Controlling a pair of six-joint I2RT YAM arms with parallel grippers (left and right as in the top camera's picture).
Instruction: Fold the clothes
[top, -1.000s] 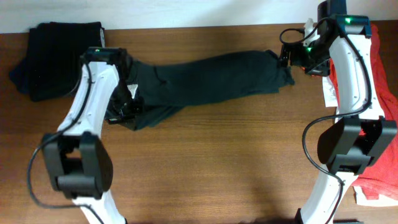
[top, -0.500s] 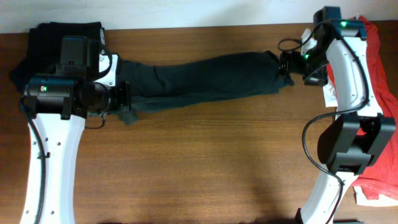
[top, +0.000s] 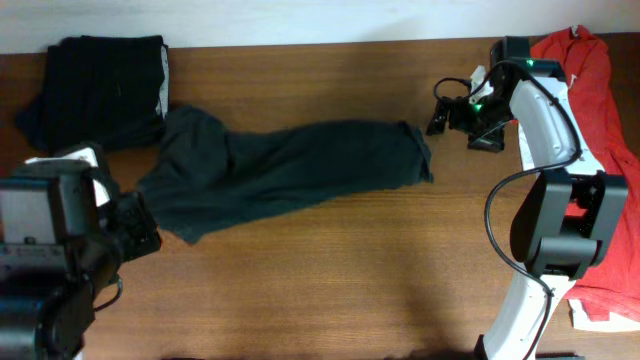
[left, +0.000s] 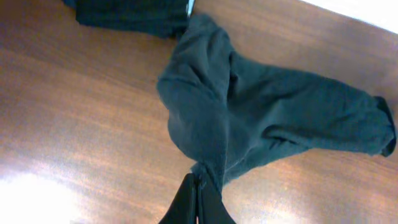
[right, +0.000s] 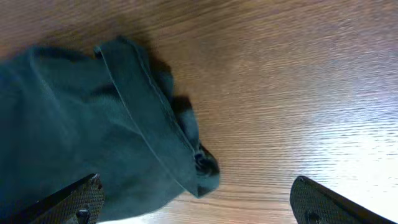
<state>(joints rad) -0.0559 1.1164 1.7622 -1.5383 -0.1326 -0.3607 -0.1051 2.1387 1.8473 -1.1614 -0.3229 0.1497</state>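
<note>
The dark charcoal T-shirt lies bunched in a long strip across the table, with no lettering showing. It also shows in the left wrist view and its hemmed right end shows in the right wrist view. My left gripper is shut on the shirt's lower left corner; in the overhead view that arm sits at the front left. My right gripper is open, just right of the shirt's right end. In the right wrist view its fingers straddle the hem without closing on it.
A black folded garment with a pale stripe lies at the back left, touching the shirt's left end, and shows in the left wrist view. A red T-shirt lies along the right edge beside the right arm.
My left arm has pulled back toward the front left, dragging the shirt leftward. My right gripper still stands open beside the shirt's right end.
</note>
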